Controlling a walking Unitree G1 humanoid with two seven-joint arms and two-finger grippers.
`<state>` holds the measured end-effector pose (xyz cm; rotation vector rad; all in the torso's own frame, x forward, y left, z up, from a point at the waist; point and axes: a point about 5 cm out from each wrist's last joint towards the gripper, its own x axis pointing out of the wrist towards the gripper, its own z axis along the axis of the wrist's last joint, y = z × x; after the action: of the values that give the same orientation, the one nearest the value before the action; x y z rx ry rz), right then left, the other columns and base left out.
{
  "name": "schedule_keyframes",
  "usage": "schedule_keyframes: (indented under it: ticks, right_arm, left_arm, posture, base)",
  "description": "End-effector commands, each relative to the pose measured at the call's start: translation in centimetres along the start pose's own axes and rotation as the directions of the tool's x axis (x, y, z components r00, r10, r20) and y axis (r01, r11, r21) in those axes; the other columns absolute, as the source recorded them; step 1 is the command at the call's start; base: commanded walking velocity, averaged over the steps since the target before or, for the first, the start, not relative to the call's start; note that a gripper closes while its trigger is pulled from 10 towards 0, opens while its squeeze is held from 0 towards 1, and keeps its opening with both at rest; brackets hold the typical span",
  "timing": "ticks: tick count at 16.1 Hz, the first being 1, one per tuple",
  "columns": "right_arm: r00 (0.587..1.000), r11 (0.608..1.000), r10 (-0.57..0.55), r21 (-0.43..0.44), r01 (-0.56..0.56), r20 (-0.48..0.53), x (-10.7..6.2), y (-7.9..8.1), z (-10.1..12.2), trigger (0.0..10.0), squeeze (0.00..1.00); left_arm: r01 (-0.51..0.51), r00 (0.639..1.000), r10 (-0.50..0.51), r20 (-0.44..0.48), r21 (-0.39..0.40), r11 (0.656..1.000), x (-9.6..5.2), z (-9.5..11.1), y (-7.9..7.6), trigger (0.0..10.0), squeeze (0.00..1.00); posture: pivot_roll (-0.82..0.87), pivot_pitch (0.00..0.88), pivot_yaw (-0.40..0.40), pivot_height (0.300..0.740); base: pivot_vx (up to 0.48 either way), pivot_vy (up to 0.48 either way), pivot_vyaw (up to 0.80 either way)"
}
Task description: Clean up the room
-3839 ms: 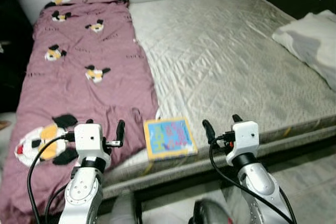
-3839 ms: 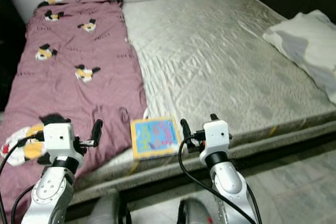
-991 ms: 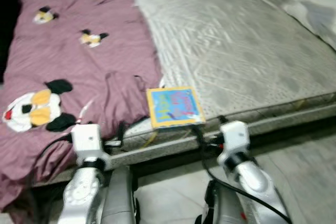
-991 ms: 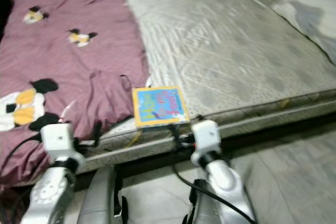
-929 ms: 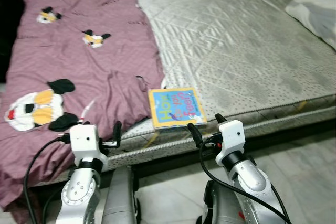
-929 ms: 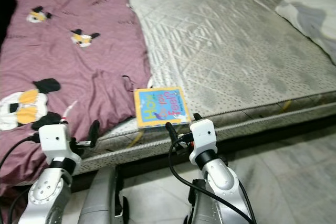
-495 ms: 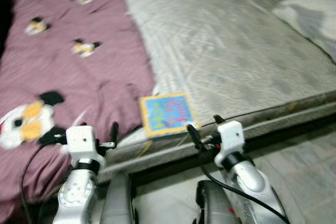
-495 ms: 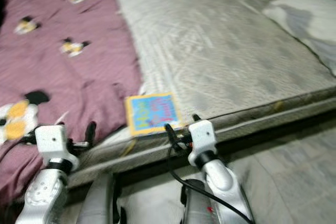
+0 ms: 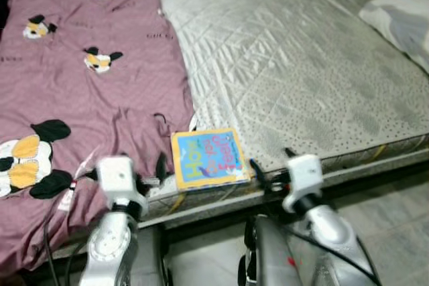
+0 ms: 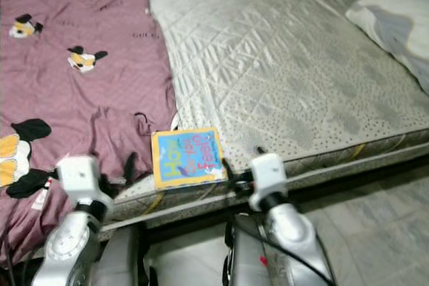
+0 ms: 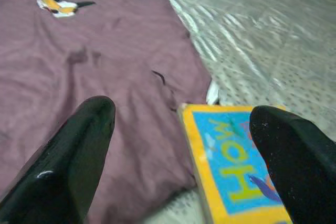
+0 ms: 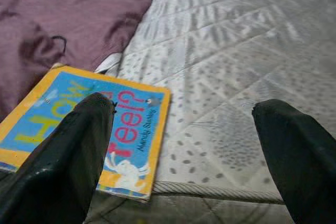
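A picture book point(image 9: 206, 159) lies flat at the near edge of the bed point(image 9: 301, 65), its far corner touching the hem of the maroon blanket point(image 9: 87, 85) that covers the bed's left part. It looks thin, light and fairly stiff, with a glossy cover that is likely slippery; since its near edge sits right at the mattress edge, the easiest hold is probably a pinch on that edge or a corner, top and underside together, rather than pressing down on the cover.

Both arms are raised low before the bed, forearms pointing toward it. The left claw point(image 11: 178, 145) is spread wide, just left of the book over the blanket hem. The right claw point(image 12: 184, 145) is also spread wide, just right of the book's near corner. A pillow point(image 9: 402, 21) lies well away at the bed's right end.
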<state>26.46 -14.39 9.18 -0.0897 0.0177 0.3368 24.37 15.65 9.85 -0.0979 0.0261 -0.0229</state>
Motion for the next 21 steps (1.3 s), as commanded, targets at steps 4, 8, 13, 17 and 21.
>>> schedule_keyframes:
  ticks: [4,8,13,17,21]
  right_arm:
    - [0.999,0.999,0.045,0.025,-0.045,-0.006,-0.2,0.9,-0.3,10.0,0.00]
    - [0.999,0.999,0.038,0.027,-0.038,-0.024,-0.3,0.8,-0.5,10.0,0.00]
    - [0.999,1.000,0.021,0.009,-0.021,-0.025,-0.9,0.1,-0.2,10.0,0.00]
    - [1.000,1.000,0.004,-0.018,-0.004,-0.010,-1.7,-1.1,0.7,10.0,0.00]
    - [1.000,0.999,0.031,-0.030,-0.031,-0.006,-4.1,-2.3,2.4,10.0,0.00]
  left_arm:
    - [-0.050,0.998,0.050,-0.023,0.007,0.999,-0.3,-0.3,1.0,10.0,0.00]
    - [-0.162,0.981,0.154,-0.120,-0.056,0.985,0.1,-1.3,2.6,10.0,0.00]
    - [-0.216,0.959,0.187,-0.214,-0.119,0.969,1.0,-1.9,3.9,10.0,0.00]
    - [-0.163,0.940,0.104,-0.325,-0.160,0.973,3.1,-2.3,3.9,10.0,0.00]
    - [-0.107,0.942,0.034,-0.334,-0.202,0.974,3.9,-2.5,2.3,10.0,0.00]
  posture:
    - [0.03,0.200,0.002,0.561]
    - [0.02,0.211,-0.006,0.546]
    - [0.00,0.227,-0.026,0.546]
    - [-0.03,0.240,-0.034,0.546]
    - [-0.09,0.257,-0.031,0.546]
  base:
    - [0.000,0.000,0.00]
    - [0.000,0.000,0.00]
    - [0.000,0.000,0.00]
    - [0.000,0.000,0.00]
    - [0.000,0.000,0.00]
